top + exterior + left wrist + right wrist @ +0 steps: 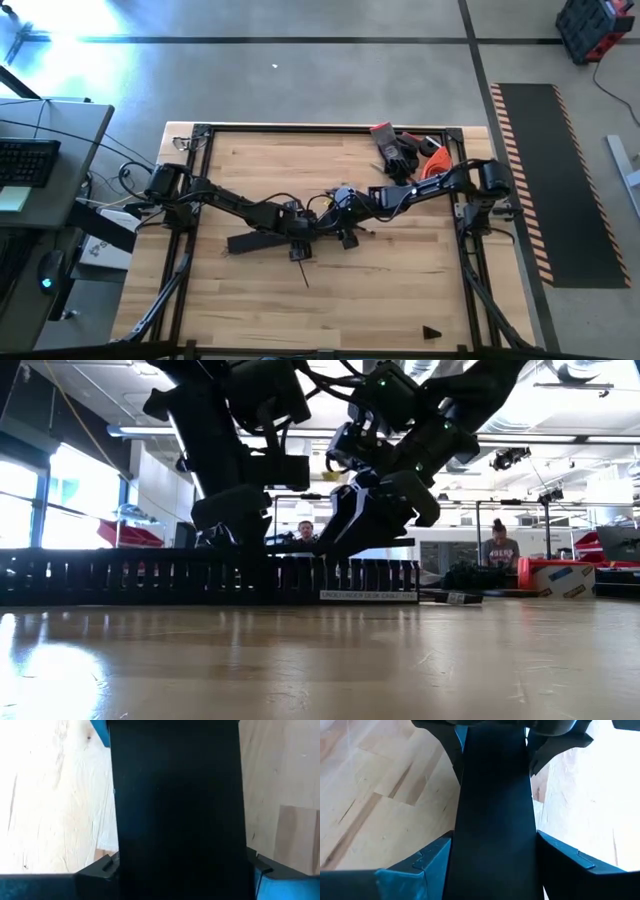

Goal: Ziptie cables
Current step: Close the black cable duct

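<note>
Bright overall, lit from ceiling lamps and from daylight at the windows (30, 510) behind. Strong white glare across the floor (60, 55) at the upper left from above, and a glossy sheen on the table (60, 670) seen level. Arms backlit into near silhouettes there. Wrist pictures overexposed at the wood, almost fully black on the duct (177, 810), soft in focus.

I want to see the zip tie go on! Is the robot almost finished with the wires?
Not close yet. Nothing looks tied, and just a thin dark strand, maybe a wire or zip tie, can be picked out. Right now the left gripper and right gripper meet mid-table, each with its fingers either side of a flat black strip, above the black slotted duct. Gathering and tying the wires is all left.
</note>
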You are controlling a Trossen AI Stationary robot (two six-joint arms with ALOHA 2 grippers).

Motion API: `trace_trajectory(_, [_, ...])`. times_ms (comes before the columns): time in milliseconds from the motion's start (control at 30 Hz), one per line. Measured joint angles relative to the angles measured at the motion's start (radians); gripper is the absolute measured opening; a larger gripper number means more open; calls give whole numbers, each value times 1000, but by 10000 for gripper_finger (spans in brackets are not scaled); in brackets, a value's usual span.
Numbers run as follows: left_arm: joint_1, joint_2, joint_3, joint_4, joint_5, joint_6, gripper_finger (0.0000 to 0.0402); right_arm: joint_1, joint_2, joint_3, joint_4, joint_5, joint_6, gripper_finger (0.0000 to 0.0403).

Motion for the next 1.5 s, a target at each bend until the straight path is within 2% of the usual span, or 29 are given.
trace_trajectory(233, [-5,0,-12,16,-4,-3,196,11,-23,0,-20,27,2,217])
trace_trajectory(400, [-9,0,-14,20,-23,0,197,9,26,3,-7,12,21,234])
trace_trajectory(567, [-17,0,-15,14,-27,10,198,8,87,7,10,1,32,231])
trace_trajectory(800, [-23,-30,-13,-25,-29,54,203,7,100,7,22,-14,55,231])
trace_trajectory(1133, [-16,-125,-13,-79,66,124,242,6,102,6,29,-38,63,231])
trace_trajectory(1433, [-10,-148,-10,-96,88,147,245,7,103,2,30,-34,81,231])
trace_trajectory(1500, [-9,-175,-10,-84,120,173,245,8,102,1,27,-35,74,231])
